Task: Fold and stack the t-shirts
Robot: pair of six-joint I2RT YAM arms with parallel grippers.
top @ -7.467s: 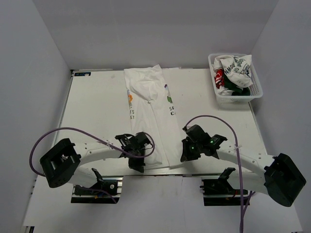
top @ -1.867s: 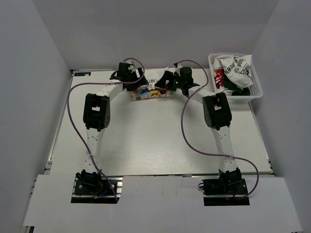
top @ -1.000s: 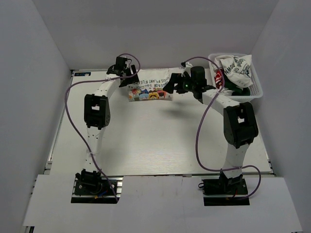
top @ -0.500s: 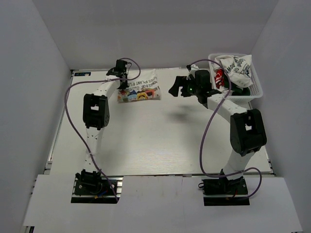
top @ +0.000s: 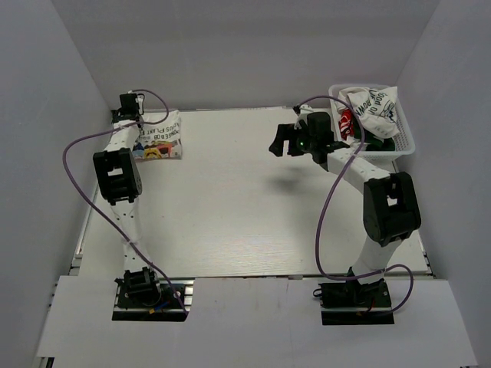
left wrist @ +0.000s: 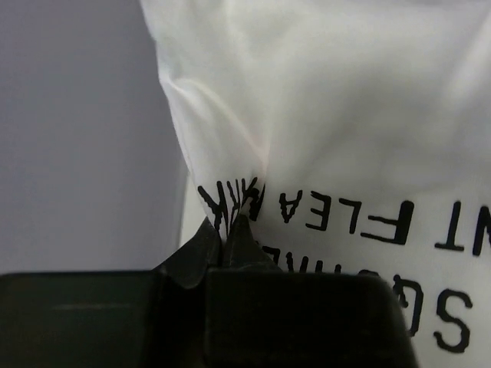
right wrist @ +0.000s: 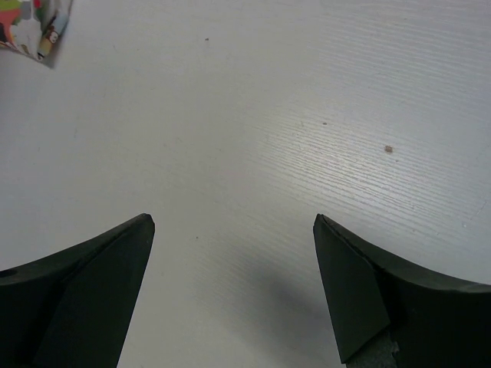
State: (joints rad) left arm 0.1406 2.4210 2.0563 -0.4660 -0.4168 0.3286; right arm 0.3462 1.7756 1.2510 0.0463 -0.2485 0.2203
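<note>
A folded white t-shirt (top: 159, 136) with colourful cartoon figures and dark text lies at the table's far-left corner. My left gripper (top: 138, 125) is at its left edge. In the left wrist view the left gripper (left wrist: 226, 228) is shut, pinching a fold of this t-shirt (left wrist: 345, 115) at its black lettering. My right gripper (top: 278, 140) hovers open over bare table at the far middle-right. Nothing is between its fingers in the right wrist view, where the right gripper (right wrist: 234, 222) has a corner of the folded t-shirt (right wrist: 31, 27) far off at top left.
A white basket (top: 406, 136) at the far right holds more crumpled t-shirts (top: 370, 103), one with black lettering and a red patch. Grey walls close in the table (top: 245, 215) on the left, back and right. A purple cable loops from each arm.
My left gripper has shut on the folded t-shirt's edge and dragged it left to the far-left corner. The right gripper let go, drew back to the right and now stays still, open.
</note>
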